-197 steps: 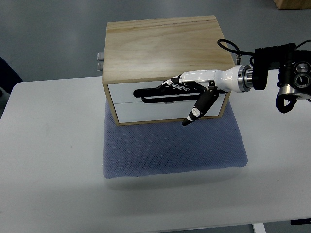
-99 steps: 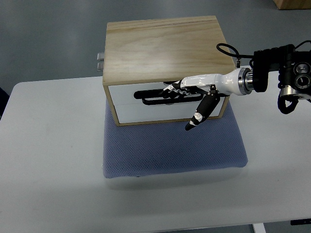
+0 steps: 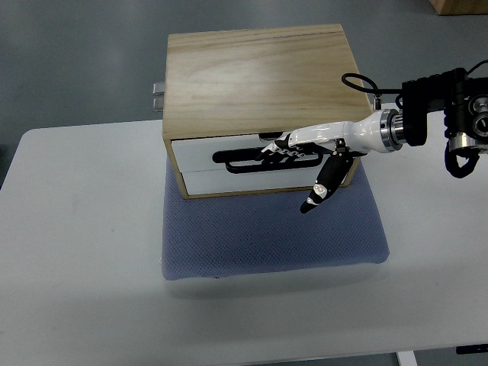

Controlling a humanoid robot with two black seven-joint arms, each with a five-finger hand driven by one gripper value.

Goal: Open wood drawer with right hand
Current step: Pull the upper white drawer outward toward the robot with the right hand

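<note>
Hooking its curled fingers (image 3: 284, 151) behind the black handle (image 3: 242, 161), the right robot hand (image 3: 305, 149) should pull straight toward 6 o'clock so the wood drawer (image 3: 229, 154), mid-worktop on the blue pad (image 3: 267, 229), slides squarely.

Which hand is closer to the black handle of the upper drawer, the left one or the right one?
Right. The right hand has its fingers hooked on the black handle; the left hand is out of view.

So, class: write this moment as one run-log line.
stage: pulling | right hand: fingers hooked in black handle | upper drawer: slightly out of wooden box | box on blue pad | left hand: unseen
</note>
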